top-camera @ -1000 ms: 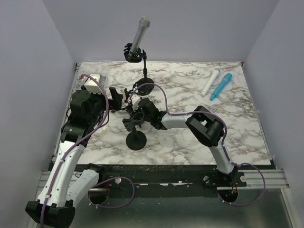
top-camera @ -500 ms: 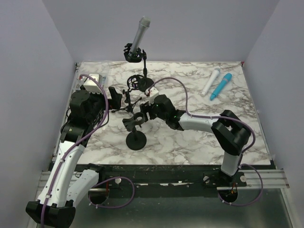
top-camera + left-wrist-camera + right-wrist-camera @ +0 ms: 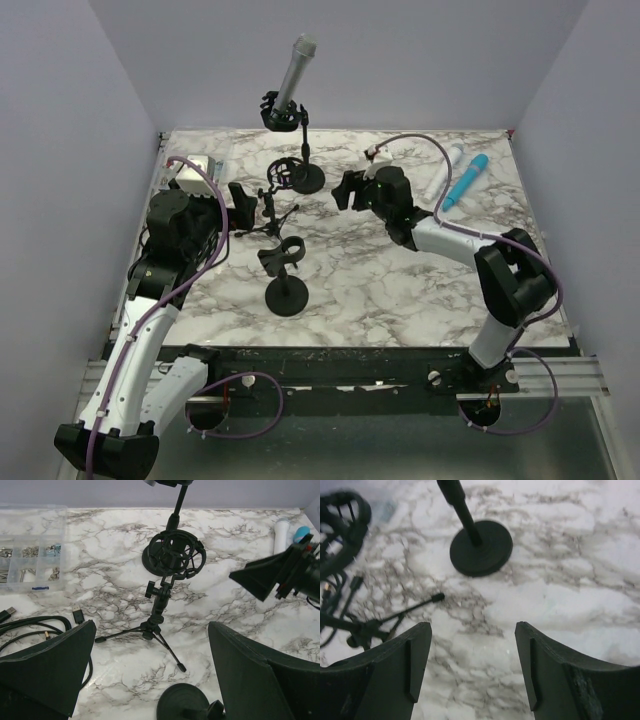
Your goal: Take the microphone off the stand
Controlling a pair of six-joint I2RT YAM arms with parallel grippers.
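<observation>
A grey microphone sits tilted in the clip of a tall black stand whose round base rests at the back of the table. That base also shows in the right wrist view. My right gripper is open and empty, well above the marble just right of that base. My left gripper is open and empty, facing a small tripod stand that carries an empty shock mount. The microphone itself is out of both wrist views.
A second round-base stand with an empty clip stands near the front. A white microphone and a blue one lie at the back right. A clear screw box and cables lie at the left.
My right arm has pulled away from the front stand and swung back and right, ending beside the tall stand's base. The left arm has not moved.
</observation>
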